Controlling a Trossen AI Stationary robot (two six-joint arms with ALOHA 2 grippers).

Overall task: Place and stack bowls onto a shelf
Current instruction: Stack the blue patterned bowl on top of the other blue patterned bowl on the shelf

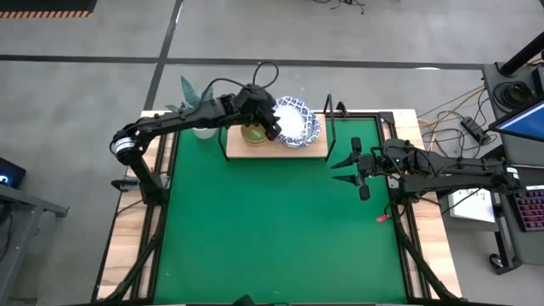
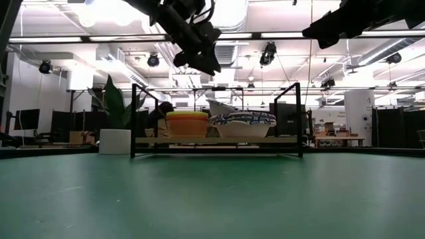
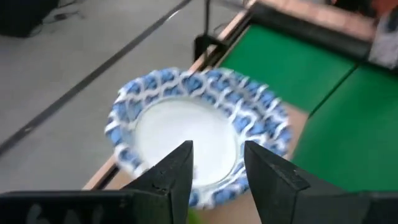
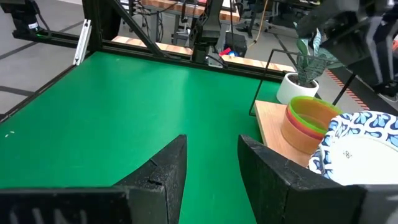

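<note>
Hovering open and empty, the left gripper [image 1: 270,127] hangs just above the plastic bowl stack [image 2: 186,124] and beside the patterned bowls [image 1: 297,121]. Dropping carelessly could clip either stack off the shelf [image 2: 216,141]. Well away, the right gripper [image 1: 347,166] waits, also open.

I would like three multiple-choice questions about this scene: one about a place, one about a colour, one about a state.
1. Where is the stack of blue-rimmed bowls?
A. on the shelf
B. on the green mat
C. on the floor

2. What colour is the top bowl of the small stack beside them?
A. purple
B. yellow-green
C. white

3. How is the right gripper?
A. shut on a bowl
B. shut and empty
C. open and empty

Answers:
1 A: the low view shows them resting on the wooden board.
2 B: the right wrist view shows a yellow-green rim over a reddish bowl.
3 C: its fingers stand apart over the green mat, holding nothing.
</note>
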